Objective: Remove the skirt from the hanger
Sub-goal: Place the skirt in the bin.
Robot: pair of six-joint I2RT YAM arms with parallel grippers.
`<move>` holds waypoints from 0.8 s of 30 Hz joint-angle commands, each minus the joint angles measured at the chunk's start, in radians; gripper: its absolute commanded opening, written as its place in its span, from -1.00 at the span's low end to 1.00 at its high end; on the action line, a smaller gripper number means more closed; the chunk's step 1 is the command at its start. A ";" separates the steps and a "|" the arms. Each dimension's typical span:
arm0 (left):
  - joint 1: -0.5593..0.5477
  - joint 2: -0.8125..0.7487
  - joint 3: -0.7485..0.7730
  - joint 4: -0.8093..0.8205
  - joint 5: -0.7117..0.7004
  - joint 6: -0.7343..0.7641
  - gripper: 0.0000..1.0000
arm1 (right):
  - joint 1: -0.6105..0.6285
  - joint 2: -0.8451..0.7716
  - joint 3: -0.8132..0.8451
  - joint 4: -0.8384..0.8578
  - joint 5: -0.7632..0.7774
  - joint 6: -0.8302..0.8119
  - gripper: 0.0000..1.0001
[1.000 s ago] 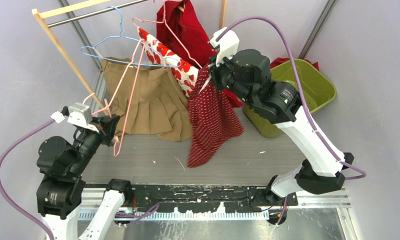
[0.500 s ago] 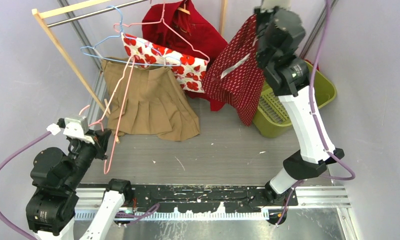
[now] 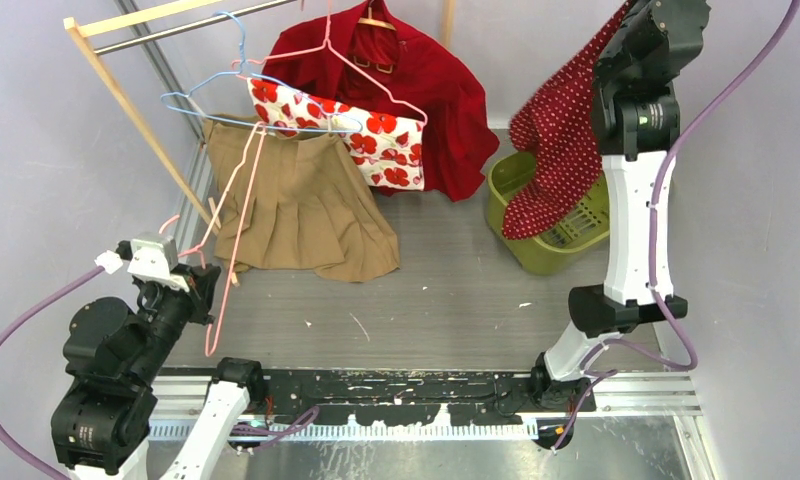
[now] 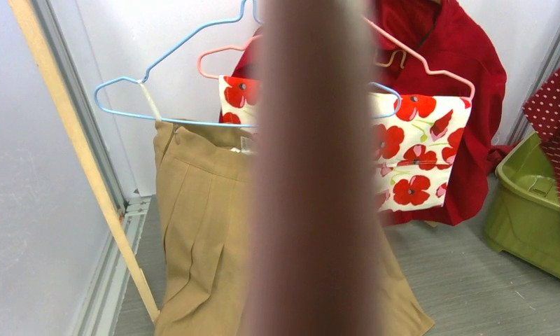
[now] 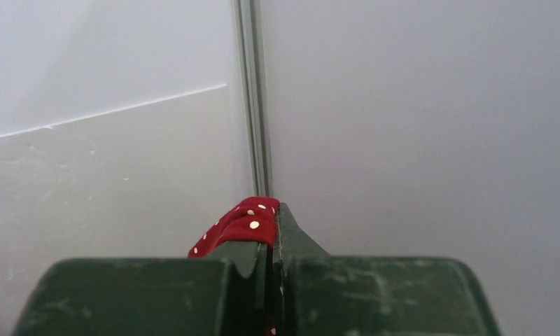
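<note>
"While you held it that high, where was the skirt?"

"Off the hanger, bunched at one edge in my right gripper. The jaws were pressed together on the cloth, and it hung limp over the green bin."

"How did it handle?"

"Light, soft and floppy, I judged, so a thick fold gave the surest hold. My left gripper looked clamped on the bare pink hanger."

Top view looks down; left wrist (partly blocked) shares its green bin; right wrist seemingly faces wall.
</note>
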 commanded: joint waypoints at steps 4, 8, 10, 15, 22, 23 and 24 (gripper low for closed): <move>-0.002 0.033 0.007 0.054 -0.034 0.015 -1.00 | -0.072 0.084 -0.089 -0.058 -0.106 0.185 -0.98; -0.003 0.052 0.006 0.059 -0.041 0.013 -1.00 | -0.074 0.064 -0.293 -0.061 -0.123 0.271 -0.98; -0.003 0.061 0.001 0.063 -0.041 0.013 -1.00 | -0.074 0.016 -0.430 -0.076 -0.143 0.403 -0.98; -0.002 0.089 -0.011 0.092 -0.040 0.020 -1.00 | -0.018 -0.223 -0.983 -0.115 -0.077 0.896 -0.98; -0.002 0.139 0.014 0.102 -0.058 0.042 -1.00 | 0.001 -0.322 -1.207 -0.228 0.053 1.040 -0.98; -0.002 0.142 0.012 0.114 -0.059 0.036 -1.00 | 0.000 -0.309 -1.190 -0.225 0.052 1.018 -0.90; -0.003 0.146 0.011 0.122 -0.059 0.030 -1.00 | 0.001 -0.294 -1.162 -0.222 0.051 0.989 -0.56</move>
